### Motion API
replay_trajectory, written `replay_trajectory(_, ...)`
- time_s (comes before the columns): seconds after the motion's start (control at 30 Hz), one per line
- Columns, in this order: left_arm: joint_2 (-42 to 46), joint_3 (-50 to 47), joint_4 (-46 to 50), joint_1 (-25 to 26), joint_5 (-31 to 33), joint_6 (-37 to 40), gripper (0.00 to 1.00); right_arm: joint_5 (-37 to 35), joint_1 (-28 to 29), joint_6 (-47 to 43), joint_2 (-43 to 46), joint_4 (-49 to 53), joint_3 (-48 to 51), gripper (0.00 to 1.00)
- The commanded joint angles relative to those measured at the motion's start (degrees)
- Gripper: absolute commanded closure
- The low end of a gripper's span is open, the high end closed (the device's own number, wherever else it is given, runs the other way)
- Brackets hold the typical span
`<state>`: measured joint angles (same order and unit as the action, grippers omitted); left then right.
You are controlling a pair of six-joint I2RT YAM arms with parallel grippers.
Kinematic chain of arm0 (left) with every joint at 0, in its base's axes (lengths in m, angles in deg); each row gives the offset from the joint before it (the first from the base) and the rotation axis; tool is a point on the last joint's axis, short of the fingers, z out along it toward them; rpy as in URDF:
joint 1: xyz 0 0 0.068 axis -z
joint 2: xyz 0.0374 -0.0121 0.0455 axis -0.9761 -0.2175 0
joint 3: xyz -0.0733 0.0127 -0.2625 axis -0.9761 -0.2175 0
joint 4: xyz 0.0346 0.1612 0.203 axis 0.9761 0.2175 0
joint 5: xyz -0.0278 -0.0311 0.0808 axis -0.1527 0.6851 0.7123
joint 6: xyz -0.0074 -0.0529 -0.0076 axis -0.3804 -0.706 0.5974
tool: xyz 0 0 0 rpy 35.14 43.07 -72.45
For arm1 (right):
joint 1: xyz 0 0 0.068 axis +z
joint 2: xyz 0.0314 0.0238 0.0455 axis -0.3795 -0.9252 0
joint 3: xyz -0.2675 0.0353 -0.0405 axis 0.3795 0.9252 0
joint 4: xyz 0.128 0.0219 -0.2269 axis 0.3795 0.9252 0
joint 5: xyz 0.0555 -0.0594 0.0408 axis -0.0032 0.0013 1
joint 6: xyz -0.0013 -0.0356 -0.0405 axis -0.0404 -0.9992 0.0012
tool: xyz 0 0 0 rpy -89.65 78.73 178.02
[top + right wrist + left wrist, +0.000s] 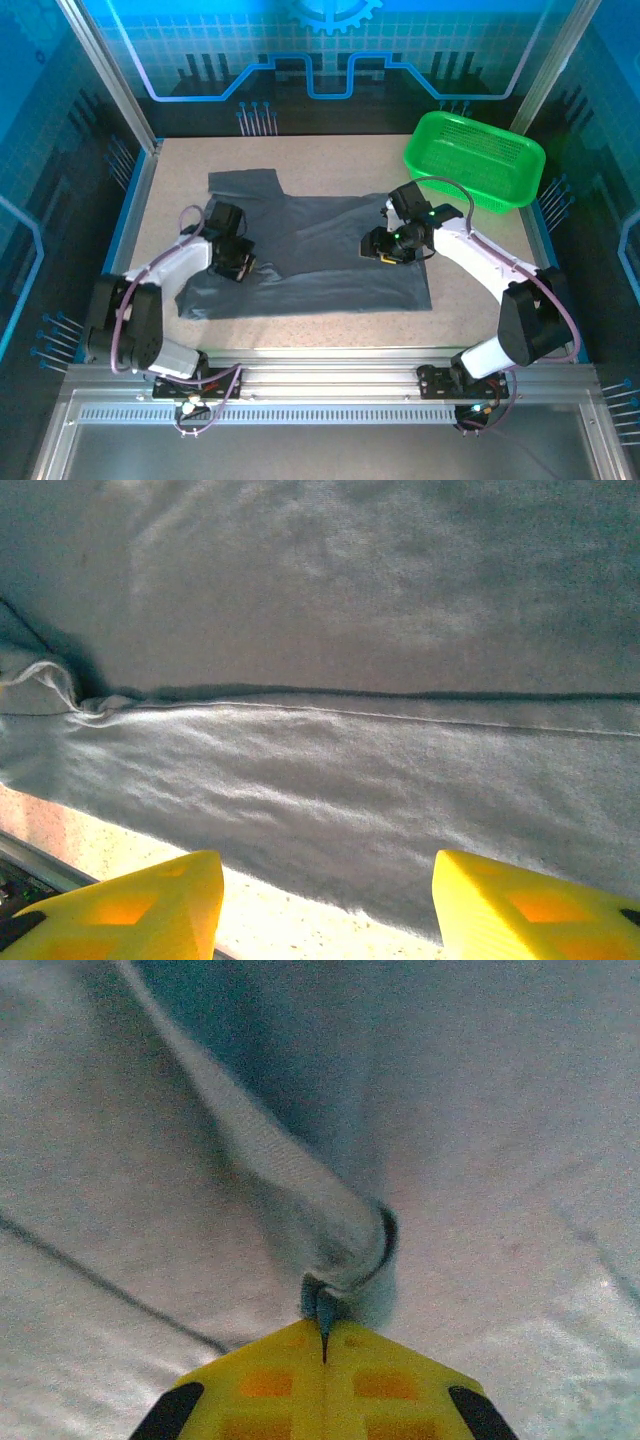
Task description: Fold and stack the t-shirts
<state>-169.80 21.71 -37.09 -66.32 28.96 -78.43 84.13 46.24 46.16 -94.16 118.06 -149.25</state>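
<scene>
Lying spread flat mid-table [330, 165], the t-shirt [320, 255] is under both grippers. The left gripper [240, 262] [323, 1332] is clamped on a raised ridge of cloth at the shirt's left part. The right gripper [385, 250] [330, 900] is over the right part, fingers apart with nothing between them. A green basket [478, 190] stands at the far right corner, just beyond the shirt.

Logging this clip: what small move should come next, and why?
Probably lift the left claw's cloth up and to the right, then let go, keeping the right claw still: the right one stands open high over the shirt, while the left claw is shut on a pinch of fabric, so only the left can move the cloth now.
</scene>
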Motion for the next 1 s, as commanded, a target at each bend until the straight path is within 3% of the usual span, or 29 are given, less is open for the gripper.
replay_trajectory(0.0,-5.5,5.8,5.7,1.6,1.9,9.5,1.0,0.7,-0.4,0.3,0.9,1.7,-0.7,0.42)
replay_trajectory(0.43,-20.8,22.4,15.0,6.4,7.1,22.1,1.0,1.9,-1.7,0.0,1.0,2.1,0.4,0.42)
replay_trajectory(0.97,-23.1,27.5,14.0,6.7,8.3,24.8,1.0,0.1,-2.3,0.6,-0.1,2.3,0.5,0.46)
